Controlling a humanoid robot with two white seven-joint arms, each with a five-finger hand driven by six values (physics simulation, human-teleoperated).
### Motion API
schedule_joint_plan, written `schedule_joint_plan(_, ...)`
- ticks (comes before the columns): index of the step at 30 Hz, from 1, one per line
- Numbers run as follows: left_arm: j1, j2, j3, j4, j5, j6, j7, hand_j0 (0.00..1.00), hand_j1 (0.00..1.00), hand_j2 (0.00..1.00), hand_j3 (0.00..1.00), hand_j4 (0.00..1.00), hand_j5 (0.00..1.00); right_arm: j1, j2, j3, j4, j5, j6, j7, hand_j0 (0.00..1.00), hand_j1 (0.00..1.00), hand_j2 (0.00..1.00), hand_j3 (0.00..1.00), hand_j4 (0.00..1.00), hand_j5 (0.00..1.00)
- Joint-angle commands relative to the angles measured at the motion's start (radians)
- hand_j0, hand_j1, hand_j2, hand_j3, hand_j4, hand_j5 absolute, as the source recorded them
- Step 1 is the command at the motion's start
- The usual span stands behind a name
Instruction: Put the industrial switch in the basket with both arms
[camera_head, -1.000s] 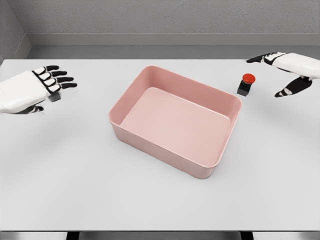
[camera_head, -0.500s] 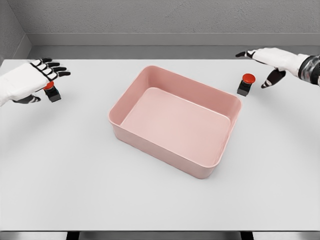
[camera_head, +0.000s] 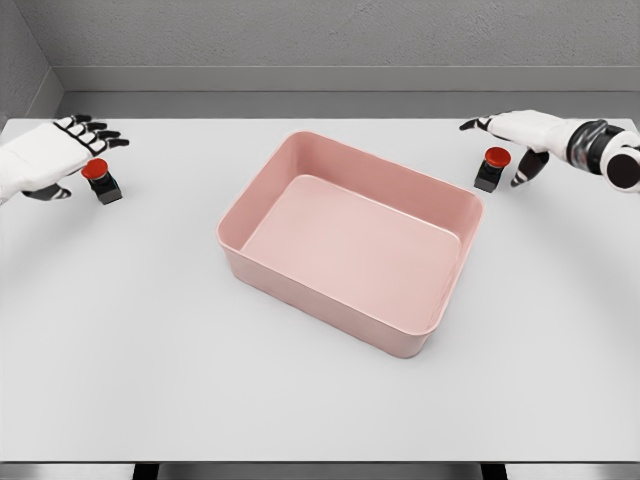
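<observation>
Left hand (camera_head: 50, 155) far to the left of the pink basket (camera_head: 345, 240), fingers spread and holding nothing, just beside a small black switch with a red button (camera_head: 101, 182) that sits apart from the palm on the white table (camera_head: 150, 380). Right hand (camera_head: 515, 135) to the right of the basket's far corner, fingers wide and holding nothing, thumb hanging down right next to a second red-button switch (camera_head: 490, 169) near the basket's rim. Nothing inside the basket.
</observation>
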Motion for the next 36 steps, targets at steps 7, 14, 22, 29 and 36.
schedule_joint_plan(7, -0.006, -0.030, -0.023, 0.014, -0.032, 0.000, 0.007, 1.00, 1.00, 1.00, 1.00, 1.00, 1.00, -0.005, 0.033, 0.045, 0.024, -0.001, -0.002, 0.001, 0.97, 0.97, 0.97, 0.97, 0.97, 0.97)
schedule_joint_plan(14, -0.055, -0.056, -0.021, 0.139, -0.030, 0.000, 0.010, 1.00, 1.00, 1.00, 1.00, 1.00, 1.00, -0.017, 0.033, 0.054, 0.050, -0.001, -0.002, 0.001, 0.94, 0.94, 0.94, 0.94, 0.94, 0.94)
schedule_joint_plan(22, -0.064, -0.088, -0.047, 0.178, -0.032, 0.000, 0.010, 1.00, 1.00, 1.00, 1.00, 1.00, 1.00, -0.021, 0.033, 0.068, 0.054, -0.001, -0.002, 0.002, 0.83, 0.83, 0.83, 0.83, 0.83, 0.83)
schedule_joint_plan(29, -0.072, -0.088, -0.050, 0.178, -0.030, 0.000, 0.012, 1.00, 1.00, 1.00, 1.00, 1.00, 1.00, -0.032, 0.033, 0.068, 0.076, -0.001, -0.003, 0.002, 0.81, 0.81, 0.81, 0.81, 0.81, 0.81)
schedule_joint_plan(36, -0.074, -0.088, -0.050, 0.179, -0.029, 0.000, 0.012, 0.89, 0.89, 0.89, 0.89, 0.89, 0.89, -0.034, 0.034, 0.074, 0.076, 0.001, -0.011, 0.002, 0.73, 0.73, 0.73, 0.73, 0.73, 0.73)
